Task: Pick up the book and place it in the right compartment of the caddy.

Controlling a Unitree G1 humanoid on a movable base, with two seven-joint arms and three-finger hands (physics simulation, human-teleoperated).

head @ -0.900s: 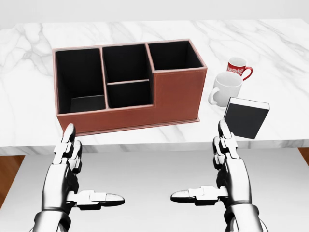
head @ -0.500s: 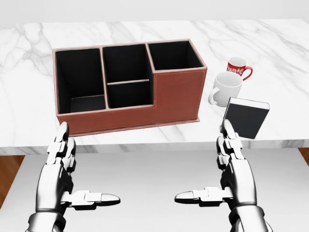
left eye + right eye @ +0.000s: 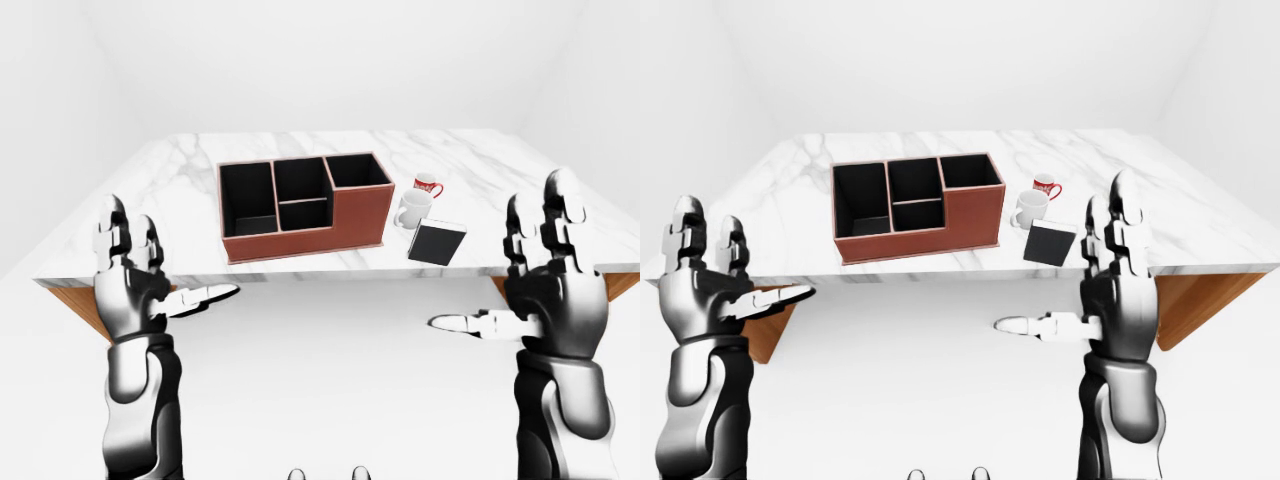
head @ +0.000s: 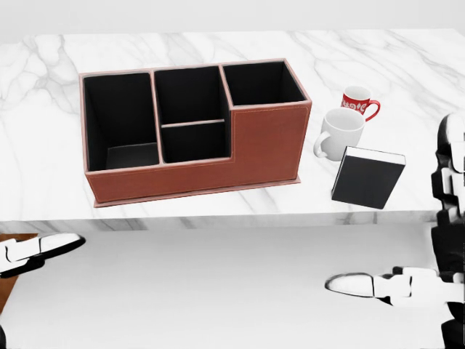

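On the marble table [image 4: 182,43], near its lower edge in the head view: dark book [image 4: 367,177], just right of brown caddy [image 4: 267,142], touching white mug [image 4: 340,131]; red mug [image 4: 359,101] behind. Left hand [image 3: 128,285] and right hand [image 3: 548,290] spread wide, empty, well apart, below the table edge.

I see a shiny white marble table [image 4: 407,65] with grey veins. The caddy [image 4: 269,145] looks like matt brown leather, black inside. The book [image 4: 367,178] is matt black. My hands [image 3: 550,300] are shiny metal.
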